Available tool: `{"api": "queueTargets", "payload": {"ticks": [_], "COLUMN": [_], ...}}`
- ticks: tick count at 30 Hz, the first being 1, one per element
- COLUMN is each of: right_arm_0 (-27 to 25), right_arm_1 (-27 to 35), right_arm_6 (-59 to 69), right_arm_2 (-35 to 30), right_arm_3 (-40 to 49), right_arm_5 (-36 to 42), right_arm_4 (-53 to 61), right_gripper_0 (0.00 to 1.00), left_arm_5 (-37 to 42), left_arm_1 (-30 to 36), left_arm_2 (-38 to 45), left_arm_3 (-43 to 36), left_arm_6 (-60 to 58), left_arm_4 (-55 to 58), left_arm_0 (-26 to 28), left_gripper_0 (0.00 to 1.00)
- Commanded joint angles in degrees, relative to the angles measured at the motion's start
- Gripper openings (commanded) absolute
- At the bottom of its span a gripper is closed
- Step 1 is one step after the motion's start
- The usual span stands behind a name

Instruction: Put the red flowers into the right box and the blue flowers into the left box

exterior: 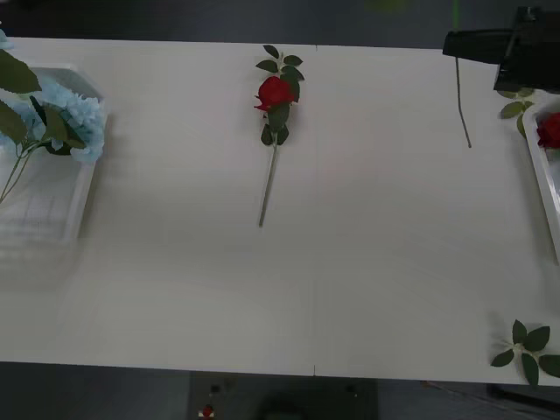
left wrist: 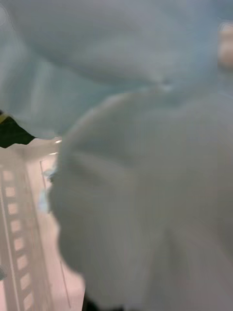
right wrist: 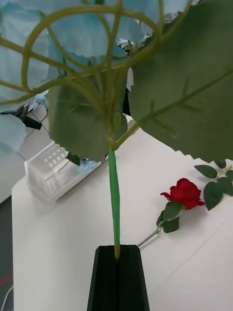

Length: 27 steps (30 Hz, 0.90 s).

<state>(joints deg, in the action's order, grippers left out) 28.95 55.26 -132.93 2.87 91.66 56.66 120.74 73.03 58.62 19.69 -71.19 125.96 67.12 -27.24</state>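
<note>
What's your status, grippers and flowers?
Right gripper shut on blue flower stem, table's far right. One red rose loose mid-table, another red rose in right box. Blue flowers in left box. Nothing blocking.

Rose (exterior: 275,93) mid-table between left box (exterior: 61,219) with hydrangeas (exterior: 74,118) and right box (exterior: 544,188).

The white thin-rimmed plastic box (exterior: 544,184) at the desk's right side is cut off by the front view's edge, and so is the deep-red rose bloom (exterior: 550,129) lying in it. The wide translucent slotted bin (exterior: 54,210) on the left runs past the opposite edge. In the left wrist view, blurred pale sky-blue hydrangea petals (left wrist: 145,194) sit against the lens and hide the left hand; its fingers cannot be judged. The black right hand (exterior: 490,45) is cropped at the top corner.
</note>
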Motion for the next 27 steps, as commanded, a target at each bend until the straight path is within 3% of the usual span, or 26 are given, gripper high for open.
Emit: {"api": "queueTargets", "payload": {"ticks": [1,11,18,27], "right_arm_0": [2.0,8.6,17.6,30.4], "right_arm_1": [0.8,1.1,0.1,-7.4], "right_arm_6": [-6.8,-7.4,-6.3,-6.0], "right_arm_2": [6.9,22.7,38.3,57.5], "right_arm_3": [0.8,6.7,11.9,13.5], "right_arm_5": [-8.2,-24.4,-42.9,-63.3], "right_arm_4": [6.1,11.4,16.8,22.9], "right_gripper_0": [0.00,0.00,0.00,0.00], "left_arm_5": [-3.7,-21.1,-37.4,-43.1], "left_arm_1": [2.4,2.3,2.1,0.7], "left_arm_2": [0.6,-10.0,-23.3,-25.9], "left_arm_3": [3.3,12.2,15.2,15.4], "left_arm_6": [1.9,1.7,0.9,1.0], "left_arm_4": [-3.0,0.5,10.9,14.2], "left_arm_0": [-0.6,-0.6,-0.6,0.3], "left_gripper_0": [0.00,0.00,0.00,0.00]}}
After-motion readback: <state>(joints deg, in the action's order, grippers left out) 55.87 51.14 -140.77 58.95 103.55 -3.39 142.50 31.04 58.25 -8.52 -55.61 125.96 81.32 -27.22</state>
